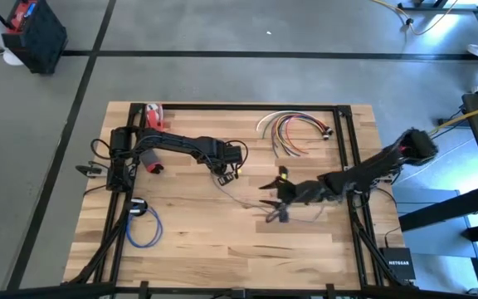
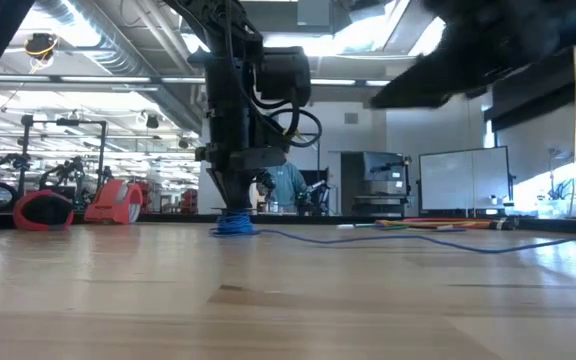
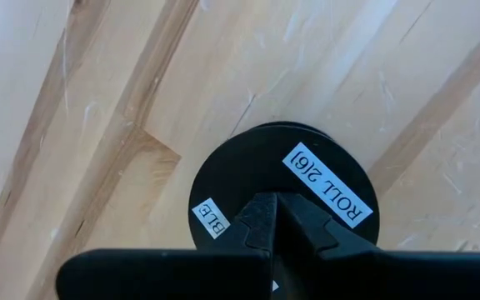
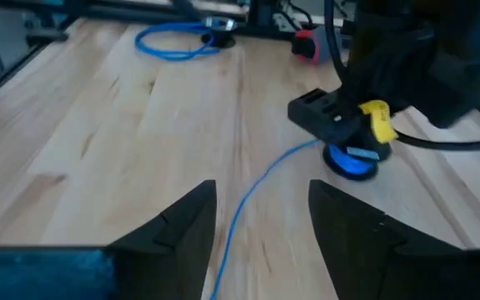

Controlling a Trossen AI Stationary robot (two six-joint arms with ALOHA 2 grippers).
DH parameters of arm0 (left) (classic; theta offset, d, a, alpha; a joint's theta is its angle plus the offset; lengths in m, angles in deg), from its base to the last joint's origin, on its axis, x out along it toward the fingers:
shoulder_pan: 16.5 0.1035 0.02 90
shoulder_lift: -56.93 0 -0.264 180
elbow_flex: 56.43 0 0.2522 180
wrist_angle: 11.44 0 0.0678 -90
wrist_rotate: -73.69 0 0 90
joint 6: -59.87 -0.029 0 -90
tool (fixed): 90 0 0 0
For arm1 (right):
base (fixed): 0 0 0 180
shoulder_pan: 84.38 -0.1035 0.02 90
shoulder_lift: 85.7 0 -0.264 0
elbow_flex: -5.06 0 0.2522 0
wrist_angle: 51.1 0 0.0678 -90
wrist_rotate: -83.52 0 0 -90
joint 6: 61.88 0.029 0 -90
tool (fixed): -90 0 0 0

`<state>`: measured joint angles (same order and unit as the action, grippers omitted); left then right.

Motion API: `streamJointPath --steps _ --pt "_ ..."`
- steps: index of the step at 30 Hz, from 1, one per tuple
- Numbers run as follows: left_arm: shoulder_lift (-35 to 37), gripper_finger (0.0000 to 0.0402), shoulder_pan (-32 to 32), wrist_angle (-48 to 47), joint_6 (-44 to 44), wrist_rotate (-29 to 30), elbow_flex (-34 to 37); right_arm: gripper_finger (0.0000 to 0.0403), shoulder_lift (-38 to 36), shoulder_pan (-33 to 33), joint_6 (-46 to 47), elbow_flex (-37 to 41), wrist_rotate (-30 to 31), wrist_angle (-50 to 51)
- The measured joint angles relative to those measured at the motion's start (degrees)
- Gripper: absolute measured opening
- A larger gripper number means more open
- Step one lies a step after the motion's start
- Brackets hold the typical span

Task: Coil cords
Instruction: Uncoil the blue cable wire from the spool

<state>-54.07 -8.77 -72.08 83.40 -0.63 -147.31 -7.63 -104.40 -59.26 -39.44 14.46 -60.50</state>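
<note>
Blue cord mid-wind, 1 coil finished, a bundle waiting

Blue cord point(image 4: 248, 192) runs along the wooden table point(image 1: 222, 241) between the spread, empty fingers of the right gripper point(image 4: 261, 225). Beyond, at 2 o'clock, it reaches a black spool point(image 3: 286, 187) under the left gripper point(image 3: 273, 229), fingers pressed together on the spool top; winding looks partly done. Farther off, at 10 o'clock, 1 blue coil point(image 1: 143, 224) lies finished. Red, orange and white cords point(image 1: 293, 129) still wait uncoiled at the table's far edge.
</note>
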Motion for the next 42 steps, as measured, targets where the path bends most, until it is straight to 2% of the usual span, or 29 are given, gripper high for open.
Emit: streamJointPath --steps 5,7,13,22,25,28,36,42 --pt "0.0 0.0 0.0 0.8 -2.2 0.0 0.0 0.0198 11.9 4.9 -0.2 -0.1 -1.1 -16.0" --pt "0.0 0.0 0.0 0.9 -2.6 0.0 0.0 0.0198 16.3 6.5 -0.1 -1.3 -1.1 -18.4" --pt "0.0 0.0 0.0 0.9 -3.4 0.0 0.0 0.0198 27.9 9.0 0.4 -8.7 -5.7 -18.6" --pt "0.0 0.0 -0.1 1.2 -2.7 0.0 0.0 0.0198 38.6 8.9 0.4 -20.5 -5.4 -8.7" --pt "0.0 0.0 -0.2 1.3 -2.7 0.0 0.0 0.0196 40.6 9.8 0.7 -22.3 -5.6 -7.0" --pt "0.0 0.0 -0.2 1.4 -2.6 0.0 0.0 0.0172 41.0 10.0 0.7 -22.6 -5.8 -6.9" --pt "0.0 0.0 -0.2 1.3 -2.5 0.0 0.0 0.0015 40.3 10.2 -4.4 -22.6 -5.9 -4.0" --pt "0.0 0.0 -0.2 0.9 -2.5 0.0 0.0 0.0021 35.2 7.1 -8.5 -22.2 -0.4 7.4"
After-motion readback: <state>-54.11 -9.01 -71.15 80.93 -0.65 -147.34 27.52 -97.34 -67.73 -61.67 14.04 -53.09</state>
